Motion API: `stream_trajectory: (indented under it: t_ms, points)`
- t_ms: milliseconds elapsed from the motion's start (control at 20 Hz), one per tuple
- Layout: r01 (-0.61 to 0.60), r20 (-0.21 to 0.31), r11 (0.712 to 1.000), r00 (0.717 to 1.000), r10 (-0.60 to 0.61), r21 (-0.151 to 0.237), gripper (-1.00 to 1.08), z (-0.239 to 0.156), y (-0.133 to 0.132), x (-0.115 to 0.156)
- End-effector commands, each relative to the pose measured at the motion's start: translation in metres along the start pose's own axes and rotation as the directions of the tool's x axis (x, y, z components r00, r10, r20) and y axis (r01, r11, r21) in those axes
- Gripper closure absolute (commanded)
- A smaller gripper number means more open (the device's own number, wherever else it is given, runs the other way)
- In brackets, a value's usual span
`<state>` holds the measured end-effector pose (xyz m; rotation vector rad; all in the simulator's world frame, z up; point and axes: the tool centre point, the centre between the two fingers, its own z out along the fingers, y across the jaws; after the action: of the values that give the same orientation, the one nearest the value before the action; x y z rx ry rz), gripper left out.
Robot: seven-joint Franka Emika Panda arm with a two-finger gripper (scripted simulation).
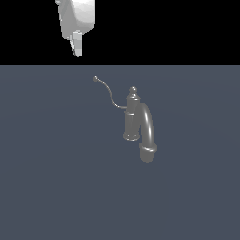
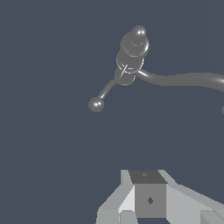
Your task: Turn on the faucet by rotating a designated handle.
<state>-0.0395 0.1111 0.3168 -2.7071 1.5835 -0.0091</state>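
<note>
The faucet [image 1: 132,117] is a small grey tap standing on the floor, with a ribbed upright column and a knob on top. Its thick arched spout [image 1: 148,129] curves down toward the viewer. The handle [image 1: 108,93] is a thin S-curved lever running from the column out to a ball tip [image 1: 95,78] on the exterior view's left. My gripper [image 1: 77,49] hangs well above and left of the ball tip, fingers together, holding nothing. In the wrist view the faucet [image 2: 131,50], the handle [image 2: 106,90] with its ball tip [image 2: 96,104] and the spout [image 2: 183,79] lie beyond the gripper [image 2: 148,199].
The flat dark blue-grey floor [image 1: 56,178] stretches all around the faucet. Nothing else stands on it in either view.
</note>
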Motion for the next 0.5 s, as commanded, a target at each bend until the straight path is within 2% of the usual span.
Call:
stream_trajectory:
  t_ms: [0,450]
  points:
    - [-0.057,0.0,0.998,0.998,0.057,0.0,1.08,0.009,-0.011,0.008]
    - [-0.263,-0.001,0.965,0.965,0.263,-0.004,1.08,0.042,-0.046,0.042]
